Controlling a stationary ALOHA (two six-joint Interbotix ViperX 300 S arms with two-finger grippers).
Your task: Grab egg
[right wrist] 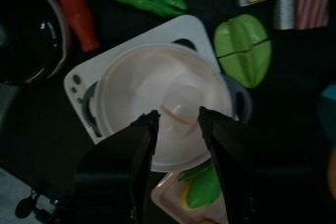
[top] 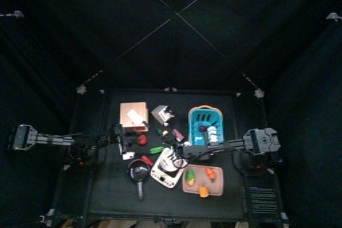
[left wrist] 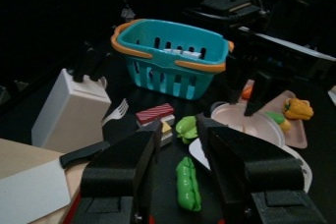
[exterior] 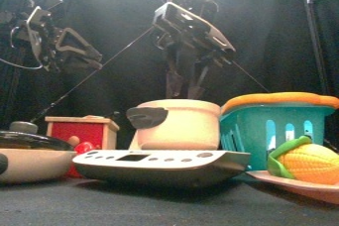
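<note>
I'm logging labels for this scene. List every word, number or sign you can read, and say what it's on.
None can be read.
Scale: the front panel has small dark marks, too blurred to read.
Red box: a pale patch on its face, no legible text.
Basket, white bowl, pan: no print visible.

Two black jointed arms, glossy black housings, dark cables looped alongside, each hand (right wrist: 175, 120) of two broad black fingers
</note>
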